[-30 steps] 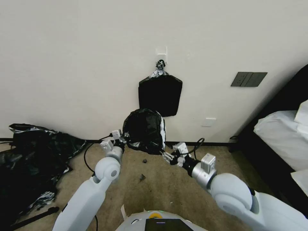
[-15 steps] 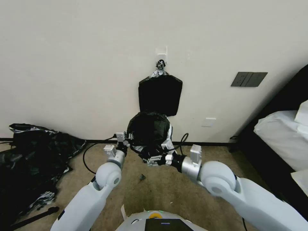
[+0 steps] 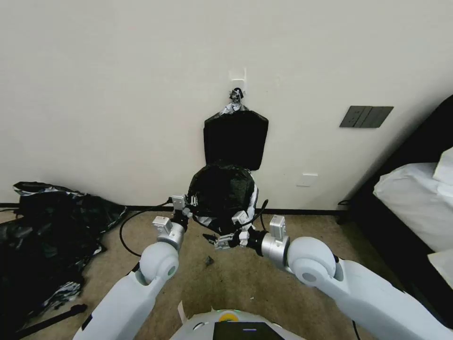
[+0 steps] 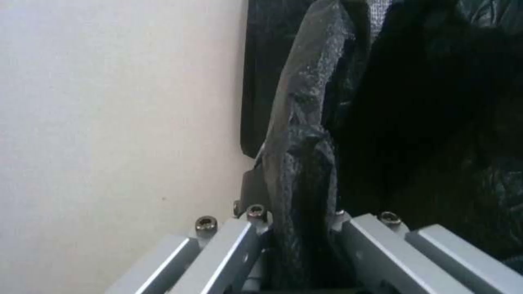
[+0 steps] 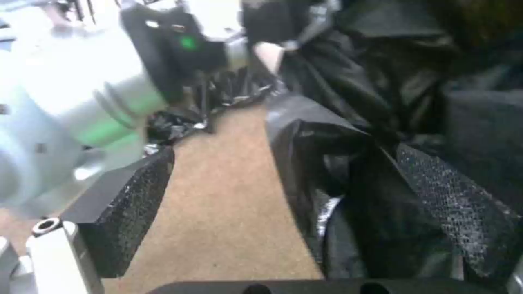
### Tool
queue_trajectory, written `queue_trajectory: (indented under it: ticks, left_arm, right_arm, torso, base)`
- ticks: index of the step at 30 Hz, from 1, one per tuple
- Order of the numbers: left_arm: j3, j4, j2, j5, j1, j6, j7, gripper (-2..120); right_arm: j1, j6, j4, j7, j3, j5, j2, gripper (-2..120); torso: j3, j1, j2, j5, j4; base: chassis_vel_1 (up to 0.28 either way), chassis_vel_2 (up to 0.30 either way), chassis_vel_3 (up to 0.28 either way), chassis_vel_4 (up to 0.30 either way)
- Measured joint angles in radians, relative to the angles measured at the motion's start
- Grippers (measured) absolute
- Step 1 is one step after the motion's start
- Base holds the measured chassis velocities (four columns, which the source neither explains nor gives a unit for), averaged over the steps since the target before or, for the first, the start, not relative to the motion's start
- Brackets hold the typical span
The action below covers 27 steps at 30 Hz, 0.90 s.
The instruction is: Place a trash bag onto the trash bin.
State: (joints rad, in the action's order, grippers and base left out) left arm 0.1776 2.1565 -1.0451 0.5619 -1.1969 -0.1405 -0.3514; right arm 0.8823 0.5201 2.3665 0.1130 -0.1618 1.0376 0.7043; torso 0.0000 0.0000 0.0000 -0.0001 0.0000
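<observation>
Task stage: the trash bag [image 3: 221, 193] is held in the air in front of the wall, below the flat black stack of bags [image 3: 236, 139] hanging from a hook. It is not yet on any bin, so, by judgement, the whole fitting step remains.

The left gripper [image 3: 185, 208] grips the bag's left edge. In the left wrist view its fingers [image 4: 234, 245] are pressed together on a twisted strand of the film. The right gripper [image 3: 225, 240] sits at the bag's lower right edge. In the right wrist view its textured pads [image 5: 130, 204] are spread wide, with a fold of film lying between them, unclamped.

The bag is glossy black, thin and heavily wrinkled, ballooned into a rounded dome with grey highlights at its hem. A larger heap of black sheeting [image 3: 42, 236] lies on the carpet [image 3: 236, 283] by the wall, well apart.
</observation>
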Motion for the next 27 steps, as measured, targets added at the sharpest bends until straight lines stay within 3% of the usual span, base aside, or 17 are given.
queue_trajectory:
  ticks: [7, 12, 19, 21, 27]
  left_arm:
    - [-0.011, -0.007, -0.011, 0.035, 0.017, -0.017, -0.017, 1]
    - [-0.008, 0.007, -0.013, 0.121, 0.033, -0.047, -0.061, 1]
    - [0.006, 0.015, -0.022, 0.3, 0.07, -0.092, -0.163, 1]
    - [0.009, 0.023, -0.03, 0.401, 0.091, -0.109, -0.208, 1]
    - [0.024, 0.029, -0.038, 0.526, 0.106, -0.137, -0.251, 1]
  right_arm:
    - [0.009, 0.0, 0.003, -0.005, -0.08, -0.081, 0.005, 100]
    - [0.037, 0.0, -0.006, -0.003, -0.098, -0.152, -0.003, 100]
    - [0.078, -0.004, 0.0, 0.005, -0.088, -0.221, -0.028, 100]
    - [0.087, -0.015, -0.014, 0.019, -0.073, -0.243, -0.029, 100]
    - [0.1, -0.044, -0.046, 0.06, -0.033, -0.252, -0.03, 100]
  torso:
    - [0.0, 0.0, 0.0, 0.0002, 0.0]
    - [0.0, 0.0, 0.0, 0.0001, 0.0]
    - [0.0, 0.0, 0.0, 0.0001, 0.0]
    - [0.0, 0.0, 0.0, 0.0002, 0.0]
    - [0.0, 0.0, 0.0, 0.0001, 0.0002]
  base:
    - [0.0, 0.0, 0.0, 0.0]
    - [0.0, 0.0, 0.0, 0.0]
    - [0.0, 0.0, 0.0, 0.0]
    - [0.0, 0.0, 0.0, 0.0]
    - [0.0, 0.0, 0.0, 0.0]
